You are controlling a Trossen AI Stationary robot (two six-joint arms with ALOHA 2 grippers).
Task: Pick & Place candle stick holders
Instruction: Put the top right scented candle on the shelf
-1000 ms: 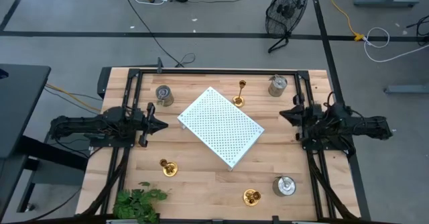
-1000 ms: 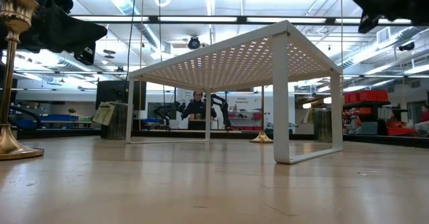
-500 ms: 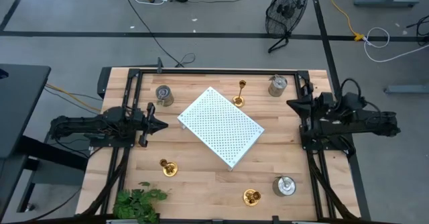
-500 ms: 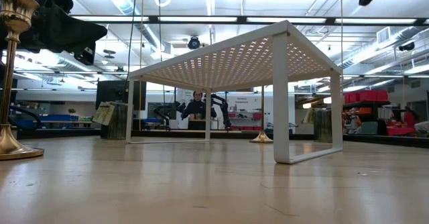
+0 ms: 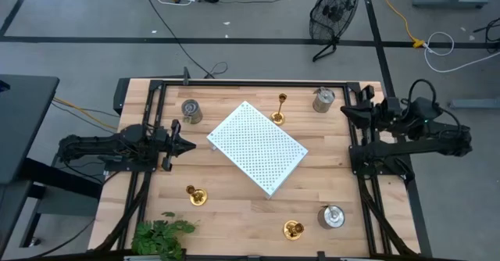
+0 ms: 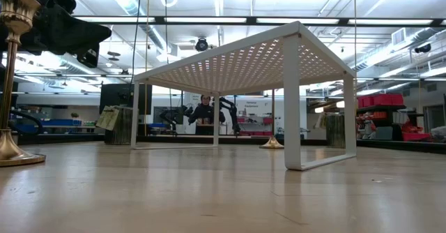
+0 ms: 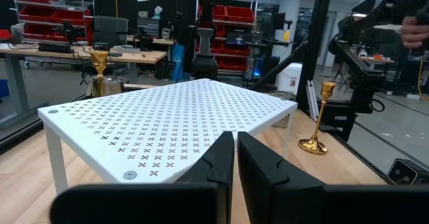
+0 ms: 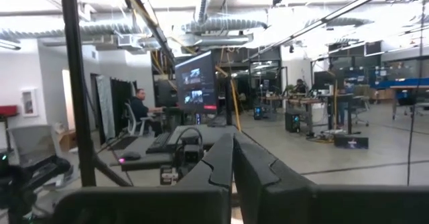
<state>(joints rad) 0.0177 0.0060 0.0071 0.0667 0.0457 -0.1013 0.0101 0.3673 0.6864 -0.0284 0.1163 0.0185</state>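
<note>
- Around the white perforated board (image 5: 258, 145) at table centre, three candle stick holders and three metal cans stand separately on the pale butcher-block table (image 5: 234, 214).
- Brass pieces, polished, round foot and thin stem: one brass holder (image 5: 279, 109) at 12 o'clock, just beside the board's far edge; a second brass holder (image 5: 195, 195) at 8 o'clock; a third brass holder (image 5: 294, 230) at 5 o'clock, near the front edge.
- Silver-grey pieces, squat and cylindrical, dull metal: one grey can (image 5: 191, 110) at 10 o'clock; a second grey can (image 5: 323, 99) at 1 o'clock; a third grey can (image 5: 331, 216) at 4 o'clock, just beside the third brass one.
- Board: a flat rectangular panel on thin white legs, set diagonally, pierced with small cross-shaped cut-outs.
- Left gripper (image 5: 184, 144): at 9 o'clock, close to the board's corner, fingers pressed together with only a slit between them, gripping nothing. Nearest piece is the first grey can, apart from it.
- Right gripper (image 5: 346, 112): at 2 o'clock by the table's right rail, raised, fingers likewise nearly touching and empty. The second grey can sits near its tip, not in contact.
- Green leafy plant (image 5: 160, 236) sits at the front-left corner.
- No legible writing or brand marks found.
</note>
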